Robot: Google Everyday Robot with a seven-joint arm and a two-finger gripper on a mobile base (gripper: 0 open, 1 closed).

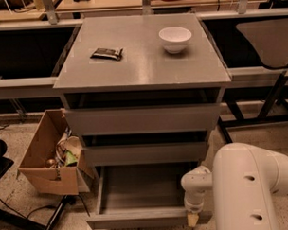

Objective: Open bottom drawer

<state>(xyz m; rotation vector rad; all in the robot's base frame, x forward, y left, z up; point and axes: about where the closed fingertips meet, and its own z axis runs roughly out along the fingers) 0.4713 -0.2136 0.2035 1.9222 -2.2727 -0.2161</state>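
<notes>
Standing in the middle of the frame is a tall grey cabinet with a flat top (pixel 142 65) and three drawers. It rests on a speckled floor (pixel 7 136), and long grey benches (pixel 24 83) run behind it across the upper part. The big white robot arm (pixel 251 189) fills the lower right corner. The bottom drawer (pixel 138 217), a slim grey front with no handle, is pulled out at the bottom centre and shows its plain grey tray. A brown cardboard box (pixel 46 179) at the lower left holds crumpled scraps. A round white bowl (pixel 175 39) sits at the upper right of the cabinet top, and a small dark packet (pixel 107 53) lies at its upper left. The gripper (pixel 192 218) hangs at the drawer's front right edge. I cannot tell if it is spread or pressed together.
</notes>
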